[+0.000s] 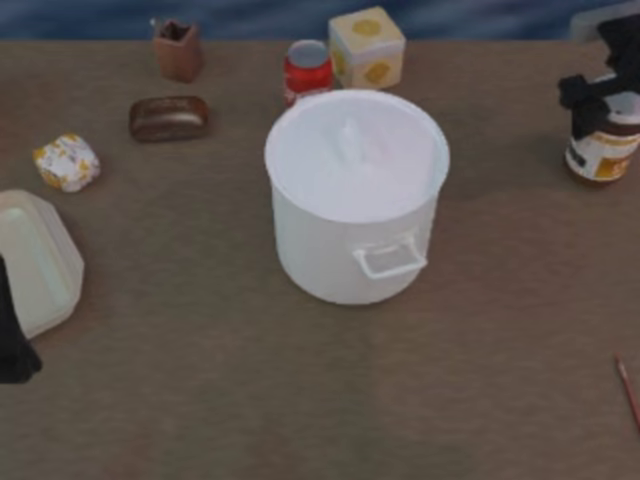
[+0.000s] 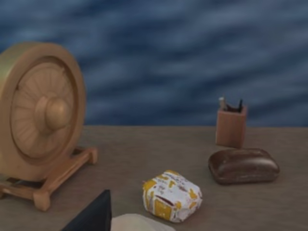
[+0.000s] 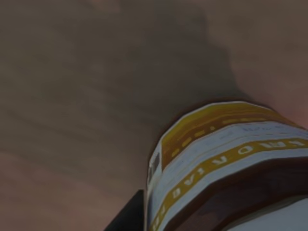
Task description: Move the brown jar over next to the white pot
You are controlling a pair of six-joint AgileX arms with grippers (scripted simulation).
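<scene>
Two arms at a table: the left gripper (image 1: 15, 345) idles at nine o'clock, fingers unreadable. The white pot (image 1: 355, 195) stands centre. At two o'clock, the right gripper (image 1: 598, 92) clamps the brown jar (image 1: 603, 145), well apart from the pot; carrying remains.

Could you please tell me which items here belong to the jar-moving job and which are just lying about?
Job: brown jar at the table's right edge, right end effector over it, white pot mid-table.

Lying about: red can, yellow-patterned box, brown square cup, bread loaf, wrapped packet, pale container, wooden wheel.
</scene>
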